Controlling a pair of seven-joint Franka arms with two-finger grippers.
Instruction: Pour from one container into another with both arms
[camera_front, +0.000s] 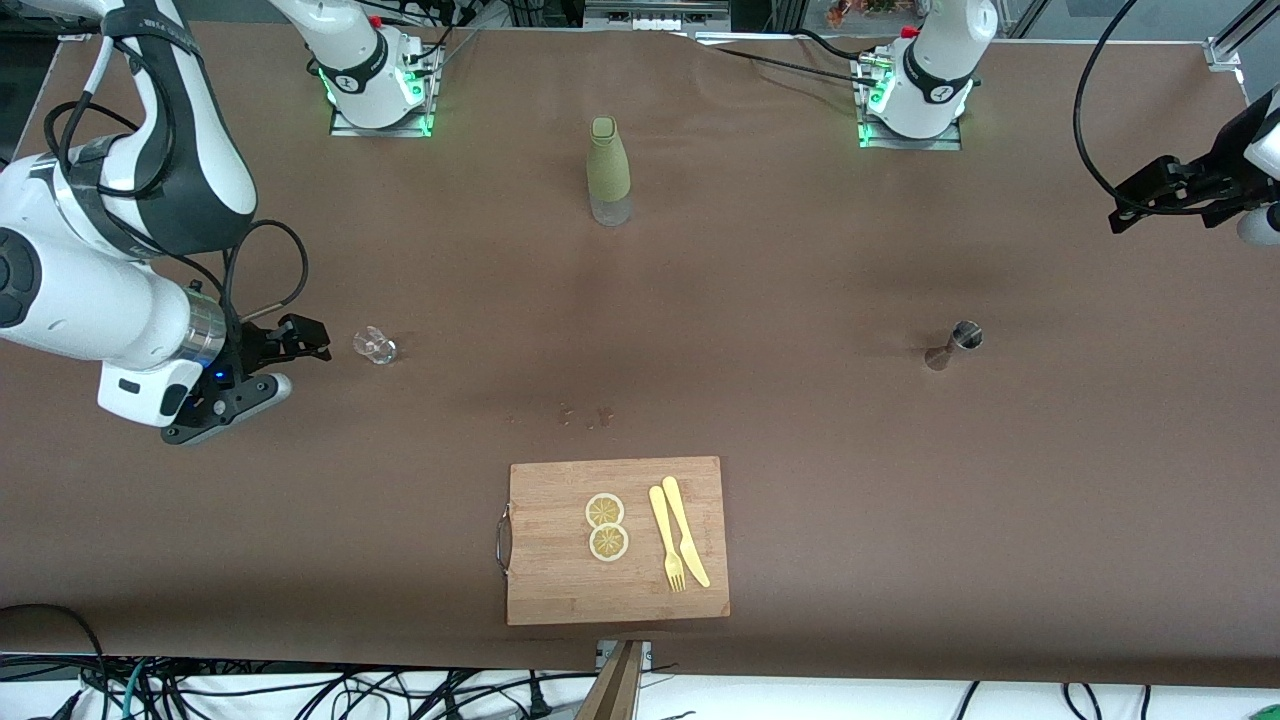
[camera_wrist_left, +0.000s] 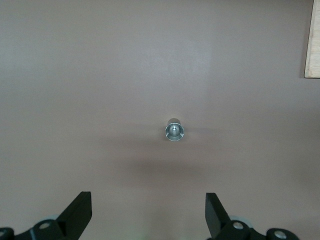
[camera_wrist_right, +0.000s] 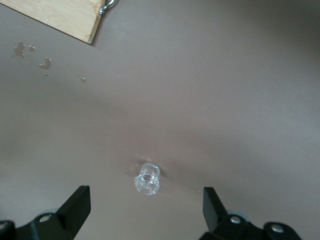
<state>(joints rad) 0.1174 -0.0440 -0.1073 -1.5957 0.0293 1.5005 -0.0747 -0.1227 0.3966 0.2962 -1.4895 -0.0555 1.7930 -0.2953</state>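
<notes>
A small clear glass stands upright on the brown tabletop, toward the right arm's end. A small metal jigger stands toward the left arm's end, well apart from the glass. A tall bottle with an olive-green sleeve stands between the two robot bases, nearer to the front camera than both.

The right hand is high above the tabletop near the glass, its fingers spread fully wide, and it holds nothing and touches nothing. The left hand is high over the tabletop at the left arm's end, away from the jigger, its fingers also spread wide and empty.

A few water drops lie on the tabletop. Nearer to the camera lies a wooden cutting board with two lemon slices, a yellow fork and a yellow knife on it.
</notes>
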